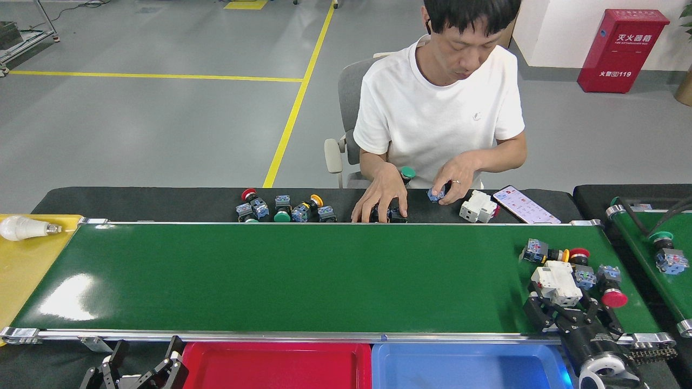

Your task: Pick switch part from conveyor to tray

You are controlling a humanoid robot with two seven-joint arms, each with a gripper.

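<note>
The conveyor (303, 275) has a glossy dark-green belt that throws back white glare, framed by bright silver metal rails. The tray (275, 367) is smooth, shiny red plastic, and the blue tray (465, 367) beside it looks the same. Matt black cloth (135, 204) covers the desk behind. The white switch part (557, 282) is matt plastic. The right gripper (562, 308) is matt black.

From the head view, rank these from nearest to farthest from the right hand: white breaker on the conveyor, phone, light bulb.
Measured from the right hand:
1. White breaker, on the conveyor at its right end, just beyond the fingertips.
2. Phone, on the black surface beyond the belt, right side.
3. Light bulb, far left, on the yellow tray.
</note>
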